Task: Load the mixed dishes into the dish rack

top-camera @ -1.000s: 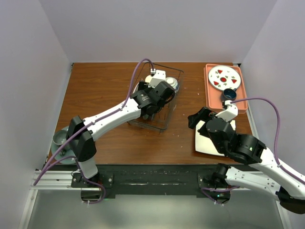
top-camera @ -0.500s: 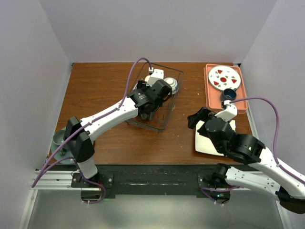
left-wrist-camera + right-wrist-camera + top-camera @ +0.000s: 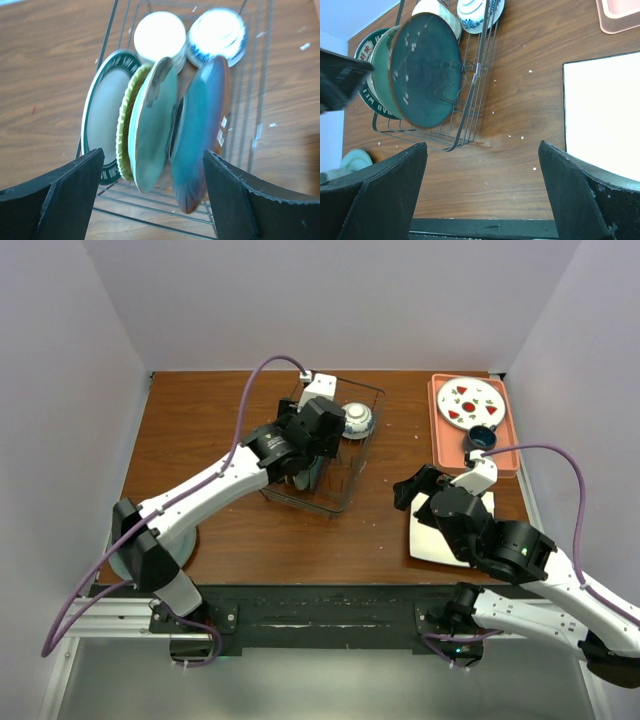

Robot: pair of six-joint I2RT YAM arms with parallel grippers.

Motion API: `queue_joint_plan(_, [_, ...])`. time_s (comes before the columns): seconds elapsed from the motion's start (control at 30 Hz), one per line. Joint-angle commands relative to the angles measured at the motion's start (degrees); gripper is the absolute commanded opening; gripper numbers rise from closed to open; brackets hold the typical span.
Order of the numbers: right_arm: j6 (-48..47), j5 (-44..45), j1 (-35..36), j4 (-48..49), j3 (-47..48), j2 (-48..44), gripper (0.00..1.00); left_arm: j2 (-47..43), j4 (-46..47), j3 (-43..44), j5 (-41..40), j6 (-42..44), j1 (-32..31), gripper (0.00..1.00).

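The left gripper hangs above the dish rack in the middle of the table, its fingers spread wide with nothing between them. Below it four plates stand on edge in the rack: from the left, a white plate with a dark rim, a yellow-green fluted plate, a pale green plate and a teal plate. A mug and a small bowl sit at the rack's far end. To the right, the right gripper is just as wide and empty. The white square plate lies flat on the wood beneath it, well apart from the rack and likely the last piece to load. It looks stiff, glazed and breakable, so probably slick between the fingers. Lying flat, it offers only a thin rim; the edge nearest the rack seems the best place to pinch
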Motion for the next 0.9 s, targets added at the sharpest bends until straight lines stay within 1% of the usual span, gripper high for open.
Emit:
queue_joint_plan(0.0, [1.2,0.7,-0.2,0.9,-0.2,0.0,0.97,-4.1,4.7,-1.1,4.8,3.7,0.9,0.85])
queue_joint_plan(0.23, [1.7,1.4,-0.2,-0.1,-0.3,-0.1,0.97,-5.2,5.5,-1.2,10.5,5.2,0.8,0.85])
queue_joint_plan(0.33, [2.1,2.3,-0.1,-1.0,-0.9,0.3,0.97,-6.5,7.1,-1.9,16.9,6.4,0.8,0.85])
queue_joint_plan(0.47, [3.2,3.5,-0.2,-3.3,-2.0,2.0,0.95,-9.3,10.6,-5.1,23.5,7.0,0.6,0.85])
queue_joint_plan(0.53, [3.5,3.6,-0.2,-4.8,-2.3,4.3,0.93,-11.0,12.4,-6.8,26.5,7.0,0.7,0.85])
queue_joint_plan(0.63, [3.2,2.6,-0.7,-5.2,-2.7,8.5,0.92,-13.0,13.6,-8.5,28.8,6.9,0.7,0.86])
queue_joint_plan(0.7, [1.5,1.1,-1.6,-5.2,-2.8,10.7,0.89,-14.6,14.0,-9.3,29.4,6.6,0.7,0.86])
queue_joint_plan(0.87, [-0.5,-1.9,-4.6,-5.6,-4.3,19.8,0.88,-17.9,14.4,-12.7,28.8,6.0,0.7,0.86])
